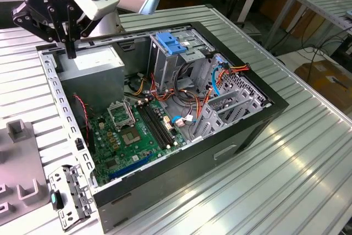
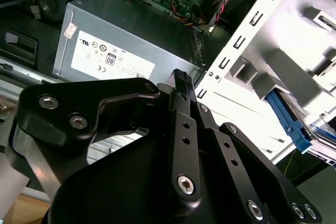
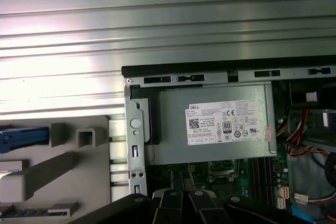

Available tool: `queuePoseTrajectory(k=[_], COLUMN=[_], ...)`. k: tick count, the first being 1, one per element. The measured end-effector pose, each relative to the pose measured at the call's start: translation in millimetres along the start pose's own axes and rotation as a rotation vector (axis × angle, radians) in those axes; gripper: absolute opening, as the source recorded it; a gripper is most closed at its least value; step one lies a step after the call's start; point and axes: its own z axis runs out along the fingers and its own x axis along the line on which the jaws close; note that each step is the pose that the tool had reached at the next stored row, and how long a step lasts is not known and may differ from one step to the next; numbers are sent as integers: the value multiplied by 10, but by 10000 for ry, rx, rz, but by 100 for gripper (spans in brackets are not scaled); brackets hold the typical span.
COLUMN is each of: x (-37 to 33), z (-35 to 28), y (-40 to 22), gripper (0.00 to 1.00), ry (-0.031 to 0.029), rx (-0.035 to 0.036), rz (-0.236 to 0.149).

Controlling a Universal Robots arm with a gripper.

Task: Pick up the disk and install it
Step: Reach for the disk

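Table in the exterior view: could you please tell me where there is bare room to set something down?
The table is bare across the wide stretch on the exterior view's right of the case. On its left, the grey fixture and bracket crowd it. The case is packed with cables.

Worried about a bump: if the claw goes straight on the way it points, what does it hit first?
Probably the grey power supply box in the computer case's corner; the claw hangs right over it, though depth is unclear.
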Motion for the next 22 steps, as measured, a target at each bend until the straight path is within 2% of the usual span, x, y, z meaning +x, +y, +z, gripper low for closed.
queuePoseTrajectory(k=[22], x=[215], z=[-6], y=[-16], gripper=[11], ry=[0], rx=[0], rz=[-1])
